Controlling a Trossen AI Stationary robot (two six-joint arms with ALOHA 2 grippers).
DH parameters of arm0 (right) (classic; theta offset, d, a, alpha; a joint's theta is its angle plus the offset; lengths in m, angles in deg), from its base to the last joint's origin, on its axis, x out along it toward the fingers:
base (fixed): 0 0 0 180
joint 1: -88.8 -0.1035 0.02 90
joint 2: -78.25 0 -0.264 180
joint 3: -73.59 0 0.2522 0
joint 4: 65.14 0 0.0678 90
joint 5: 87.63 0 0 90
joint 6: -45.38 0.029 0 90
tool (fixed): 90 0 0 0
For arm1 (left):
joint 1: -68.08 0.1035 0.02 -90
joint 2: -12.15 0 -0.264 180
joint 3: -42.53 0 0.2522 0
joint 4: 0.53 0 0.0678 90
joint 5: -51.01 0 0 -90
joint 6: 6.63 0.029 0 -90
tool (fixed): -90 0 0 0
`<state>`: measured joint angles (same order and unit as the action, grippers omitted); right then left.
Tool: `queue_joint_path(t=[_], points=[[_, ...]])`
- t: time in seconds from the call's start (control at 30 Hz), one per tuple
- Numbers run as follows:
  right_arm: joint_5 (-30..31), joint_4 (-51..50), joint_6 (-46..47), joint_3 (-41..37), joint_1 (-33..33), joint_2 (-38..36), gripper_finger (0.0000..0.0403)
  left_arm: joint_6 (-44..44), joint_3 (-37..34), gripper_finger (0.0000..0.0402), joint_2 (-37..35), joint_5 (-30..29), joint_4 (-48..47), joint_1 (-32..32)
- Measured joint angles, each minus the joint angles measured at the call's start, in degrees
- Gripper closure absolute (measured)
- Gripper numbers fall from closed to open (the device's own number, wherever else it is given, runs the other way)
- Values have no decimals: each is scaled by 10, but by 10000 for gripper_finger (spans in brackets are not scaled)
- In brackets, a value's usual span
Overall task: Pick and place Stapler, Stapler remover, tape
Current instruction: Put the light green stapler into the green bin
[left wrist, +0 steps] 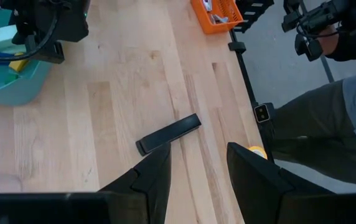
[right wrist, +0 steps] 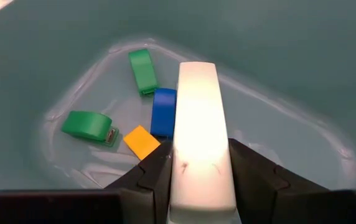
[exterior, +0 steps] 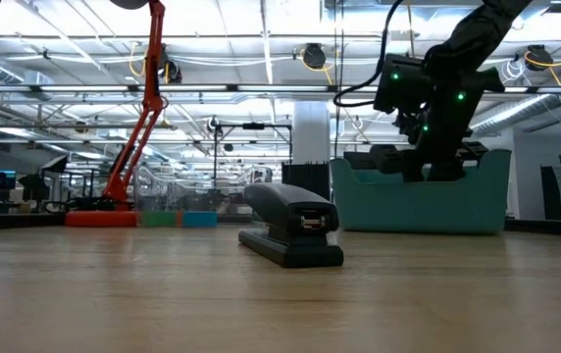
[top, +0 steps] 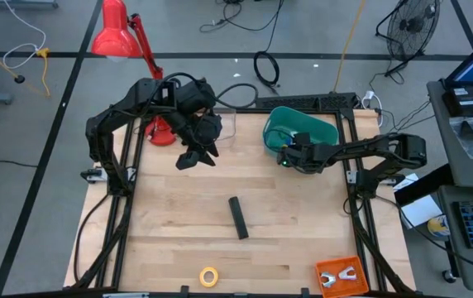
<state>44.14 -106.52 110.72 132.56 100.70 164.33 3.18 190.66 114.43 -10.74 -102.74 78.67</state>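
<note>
Nearest the low camera, the black stapler [exterior: 290, 235] lies mid-table, well apart from the left gripper [left wrist: 196, 168], whose fingers are spread and empty. Farther right, the right gripper [right wrist: 200, 171] grasps a white stapler [right wrist: 200, 134] over the teal bin [top: 323, 128]; both wrist views show green, blue and yellow pieces inside.

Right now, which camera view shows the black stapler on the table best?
The low view: the stapler sits centered, end-on, in detail. The high view gives its full length but small; the left wrist view shows it lying diagonally; the right wrist view misses it.
</note>
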Motion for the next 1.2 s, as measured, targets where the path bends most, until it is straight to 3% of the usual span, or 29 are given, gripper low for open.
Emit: queue_joint_path(t=[0.33, 0.6, 1.2], points=[[4, 14, -1, -1, 0, 0, 280, 0, 0, 245, 0, 0, 0, -4], [5, 104, 2, -45, 0, -1, 280, 0, 0, 245, 0, 0, 0, -11], [-1, 94, -2, -51, 0, -5, 277, 0, 0, 245, 0, -1, 0, -10]])
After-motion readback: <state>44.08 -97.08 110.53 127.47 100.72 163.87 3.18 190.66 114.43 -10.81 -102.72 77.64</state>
